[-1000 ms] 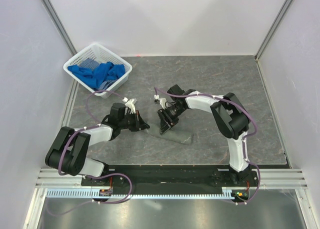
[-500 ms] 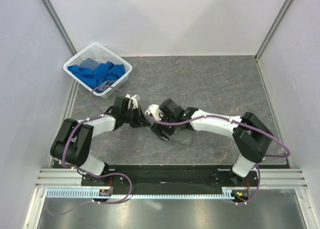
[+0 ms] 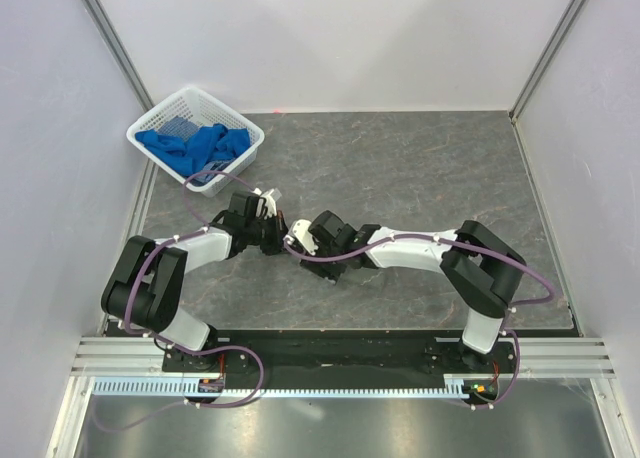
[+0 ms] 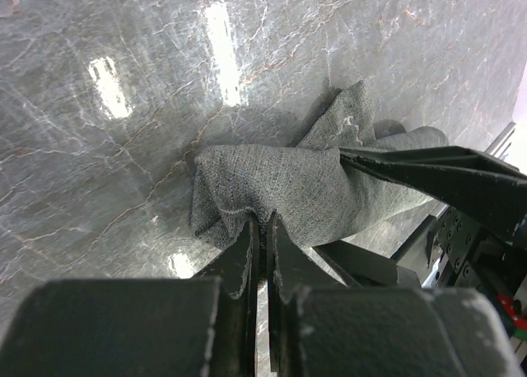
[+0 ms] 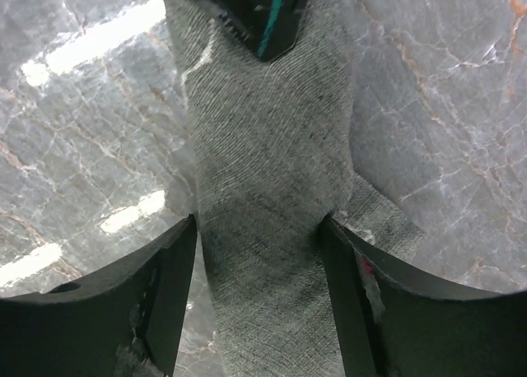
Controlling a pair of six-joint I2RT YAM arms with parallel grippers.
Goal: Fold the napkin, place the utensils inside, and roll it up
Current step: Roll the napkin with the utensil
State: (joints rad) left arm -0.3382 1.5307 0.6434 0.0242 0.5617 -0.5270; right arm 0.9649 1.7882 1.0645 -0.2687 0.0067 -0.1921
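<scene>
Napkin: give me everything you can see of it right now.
The napkin is dark grey woven cloth, gathered into a loose, creased roll that lies on the marbled grey table, with one flap sticking out beyond the roll. The left gripper is shut on the edge at one end. The right gripper straddles the roll farther along, a finger on each side against the cloth; whether it squeezes is unclear.
</scene>
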